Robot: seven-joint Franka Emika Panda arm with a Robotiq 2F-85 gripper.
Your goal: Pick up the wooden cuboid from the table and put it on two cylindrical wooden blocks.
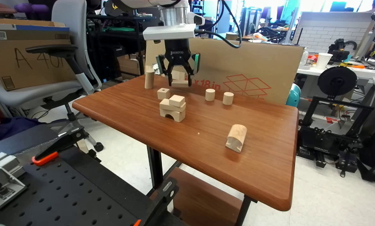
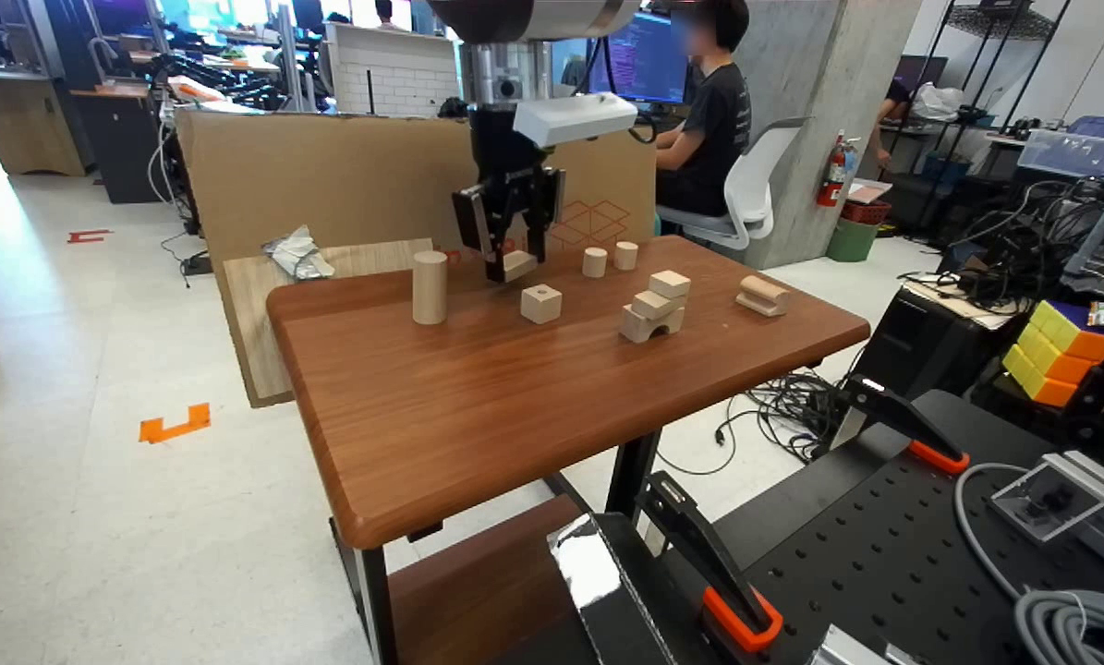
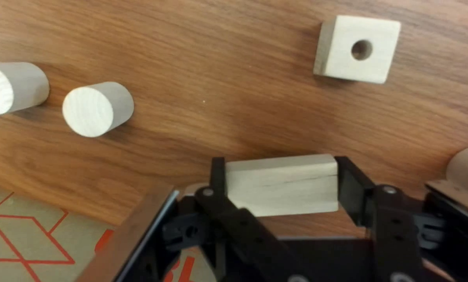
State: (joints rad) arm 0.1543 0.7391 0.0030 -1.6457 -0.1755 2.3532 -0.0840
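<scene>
The wooden cuboid (image 1: 179, 83) is a small pale bar. My gripper (image 1: 180, 82) is shut on it, one finger at each end; the wrist view shows the cuboid (image 3: 282, 188) lying crosswise between the fingers. In an exterior view the cuboid (image 2: 519, 266) appears held a little above the table near its far edge. The two cylindrical wooden blocks stand upright and apart on the table, a nearer one (image 1: 210, 94) and a farther one (image 1: 228, 98) from my gripper. They also show in the wrist view, to the left of my gripper (image 3: 279, 172), as the nearer cylinder (image 3: 89, 111) and the farther cylinder (image 3: 22, 84).
A cube with a hole (image 1: 163, 94) and a tall cylinder (image 2: 430, 288) stand near my gripper. An arch block (image 1: 174, 116) carries a stack of blocks. A rounded chunky block (image 1: 237, 136) lies farther off. A cardboard sheet (image 1: 253, 69) stands along the table's (image 1: 206, 135) back edge.
</scene>
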